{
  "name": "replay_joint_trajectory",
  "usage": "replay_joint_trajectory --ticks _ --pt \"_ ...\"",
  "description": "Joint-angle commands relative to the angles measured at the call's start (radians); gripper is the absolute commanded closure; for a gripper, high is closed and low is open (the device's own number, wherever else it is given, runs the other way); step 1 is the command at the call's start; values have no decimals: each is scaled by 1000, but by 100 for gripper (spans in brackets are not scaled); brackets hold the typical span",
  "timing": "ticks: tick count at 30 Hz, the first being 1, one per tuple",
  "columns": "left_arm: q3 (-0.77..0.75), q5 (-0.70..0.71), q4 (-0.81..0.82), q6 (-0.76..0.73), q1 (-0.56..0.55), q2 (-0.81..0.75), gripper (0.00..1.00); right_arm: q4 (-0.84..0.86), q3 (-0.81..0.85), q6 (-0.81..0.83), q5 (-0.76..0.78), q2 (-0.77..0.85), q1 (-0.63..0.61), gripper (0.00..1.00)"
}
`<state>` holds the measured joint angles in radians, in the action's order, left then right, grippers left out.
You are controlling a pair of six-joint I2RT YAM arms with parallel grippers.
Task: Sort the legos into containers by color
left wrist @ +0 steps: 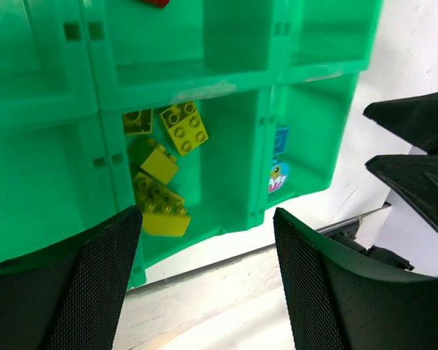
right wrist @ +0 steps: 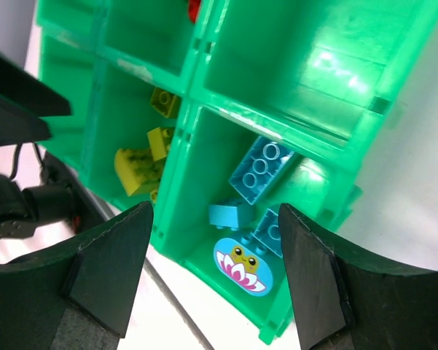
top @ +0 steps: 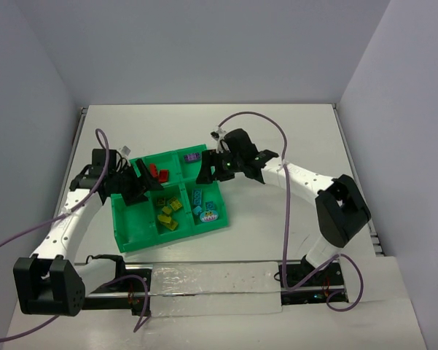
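Near row of tray: yellow-green legos, light blue legos at their 3 o'clock, grouped by color. Above, left gripper and right gripper, jaws apart, empty, probably nothing loose left to grab. Farther back: red legos at 12 o'clock, purple lego at 1 o'clock.

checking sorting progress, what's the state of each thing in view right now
bright green plastic tray: flat on the table
yellow-green plastic bricks: piled in one near compartment
light blue plastic bricks: in the compartment beside them
red plastic bricks: in a far compartment
purple plastic brick: in the far corner compartment
left gripper: open, empty
right gripper: open, empty
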<state>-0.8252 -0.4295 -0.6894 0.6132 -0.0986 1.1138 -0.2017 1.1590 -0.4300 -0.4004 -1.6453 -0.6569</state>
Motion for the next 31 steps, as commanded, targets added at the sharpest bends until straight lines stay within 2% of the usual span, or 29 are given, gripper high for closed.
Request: replay_joint_trajectory --ticks 1,5,9,11,12,15,19,25,31 --pt "-113 15 0 -38 -4 1 20 -31 48 -27 110 102 10 22" --pt "-209 -39 90 -12 -4 29 20 -131 34 -106 248 174 119 19" --pt "-313 -91 199 19 -4 104 20 -212 -1 -96 370 251 216 15" --pt "-455 -109 214 26 -6 178 20 -286 -15 -82 463 277 259 11" --pt "-467 -110 213 27 -6 202 20 -295 -15 -81 482 282 268 11" --pt "-635 -121 229 34 -7 276 20 -364 -41 -60 535 329 331 10" --pt "-782 -144 241 60 -9 364 20 -374 -101 -62 551 391 365 10" --pt "-858 -181 274 98 -10 416 19 -383 -136 -74 566 413 375 10" --pt "-866 -189 296 114 -10 425 19 -377 -124 -56 580 413 375 10"
